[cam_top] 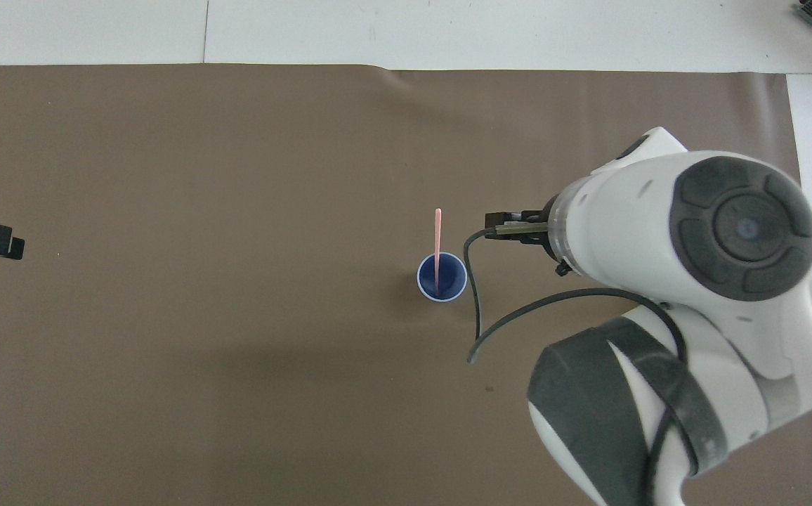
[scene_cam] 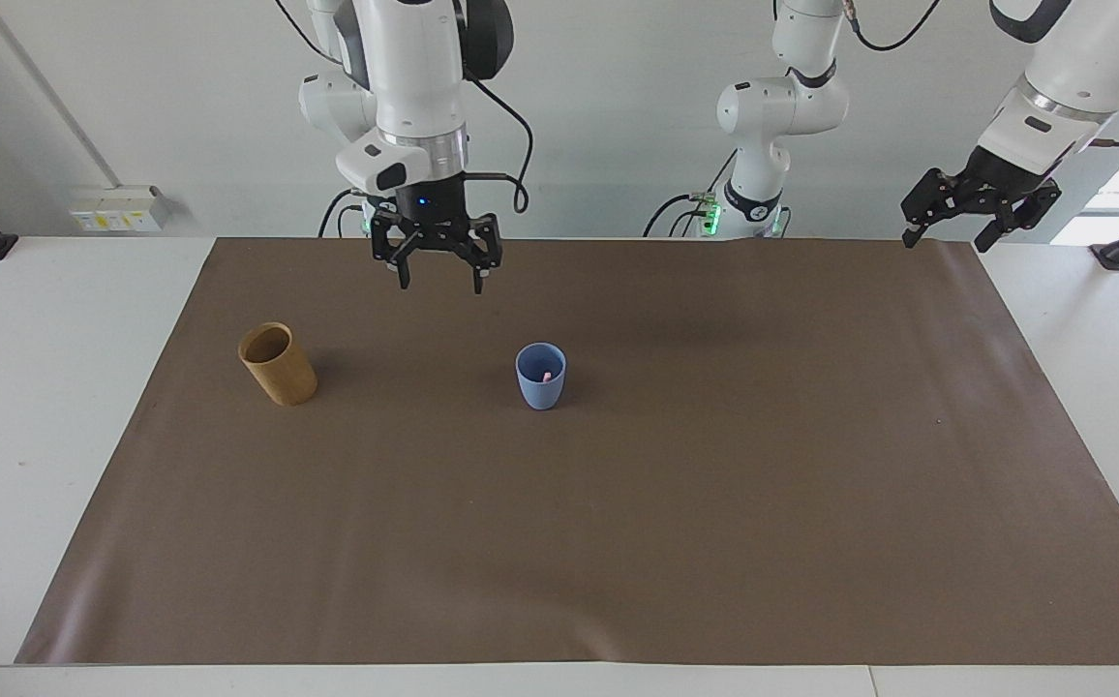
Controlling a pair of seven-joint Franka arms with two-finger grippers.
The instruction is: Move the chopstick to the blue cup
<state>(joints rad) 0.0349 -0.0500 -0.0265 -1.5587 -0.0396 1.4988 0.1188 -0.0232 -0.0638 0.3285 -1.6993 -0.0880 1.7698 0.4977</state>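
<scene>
The blue cup (scene_cam: pixel 541 378) stands on the brown mat, midway along it; it also shows in the overhead view (cam_top: pixel 441 277). One pale pink chopstick (cam_top: pixel 437 242) stands in it, free of any gripper; in the facing view only its pink end (scene_cam: pixel 545 375) shows inside the rim. My right gripper (scene_cam: pixel 440 276) is open and empty, up in the air over the mat between the cup and the tan holder. My left gripper (scene_cam: pixel 947 239) is open and empty, and waits raised over the mat's corner at the left arm's end.
A tan-brown cylindrical holder (scene_cam: pixel 278 364) stands on the mat toward the right arm's end; in the overhead view the right arm (cam_top: pixel 687 281) hides it. The mat (scene_cam: pixel 618 532) covers most of the white table.
</scene>
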